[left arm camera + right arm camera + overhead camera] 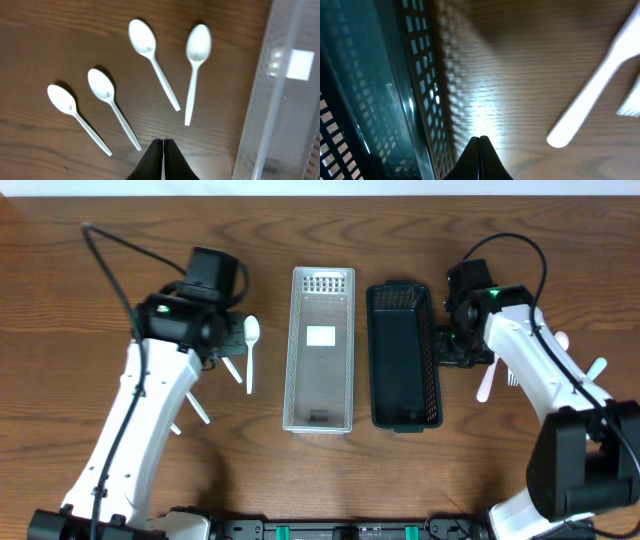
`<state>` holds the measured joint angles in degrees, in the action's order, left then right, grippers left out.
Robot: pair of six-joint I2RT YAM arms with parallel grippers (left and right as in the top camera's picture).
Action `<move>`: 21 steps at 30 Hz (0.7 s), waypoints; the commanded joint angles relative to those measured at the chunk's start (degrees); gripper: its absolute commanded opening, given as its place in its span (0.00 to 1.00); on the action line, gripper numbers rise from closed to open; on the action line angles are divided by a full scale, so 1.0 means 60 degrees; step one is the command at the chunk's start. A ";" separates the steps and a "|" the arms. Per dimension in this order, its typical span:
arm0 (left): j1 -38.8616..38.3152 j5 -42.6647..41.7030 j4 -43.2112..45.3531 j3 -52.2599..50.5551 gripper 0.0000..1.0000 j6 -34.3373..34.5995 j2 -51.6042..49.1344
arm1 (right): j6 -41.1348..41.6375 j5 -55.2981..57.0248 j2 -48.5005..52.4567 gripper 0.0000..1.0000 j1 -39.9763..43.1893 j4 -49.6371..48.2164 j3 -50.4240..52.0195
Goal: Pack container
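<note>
Several white plastic spoons point(152, 60) lie on the wooden table left of a clear mesh container point(320, 350); in the overhead view one spoon point(250, 352) shows whole and the others are partly under my left arm. My left gripper point(163, 143) is shut and empty, above the spoon handles. The clear container's wall point(280, 100) is at the right of the left wrist view. A black mesh container point(403, 355) stands beside the clear one. My right gripper point(480, 140) is shut and empty, just outside the black container's right wall point(427, 90). White forks point(487, 383) lie beyond it.
A white utensil handle point(592, 97) lies right of the right gripper, with a second utensil point(631, 102) at the frame edge. More white utensils point(596, 368) lie near the right arm's elbow. Both containers hold no utensils.
</note>
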<state>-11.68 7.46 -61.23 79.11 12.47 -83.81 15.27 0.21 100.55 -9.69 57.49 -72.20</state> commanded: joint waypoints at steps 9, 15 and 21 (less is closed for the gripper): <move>0.0659 -0.0659 -0.0029 0.0138 0.06 -0.0066 -0.0142 | -0.0925 -0.1552 0.0415 0.01 -0.0342 -0.0339 0.0069; 0.0659 -0.0667 -0.0036 0.0138 0.06 -0.0066 -0.0142 | -0.1242 -0.1832 0.0415 0.01 -0.0714 -0.0546 0.0069; 0.0659 -0.0667 -0.0033 0.0138 0.06 -0.0066 -0.0142 | -0.1239 -0.1832 0.0415 0.01 -0.0772 -0.0637 0.0069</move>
<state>-7.92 3.77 -61.25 79.11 12.21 -84.16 8.91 -9.67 102.50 -13.69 53.91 -72.16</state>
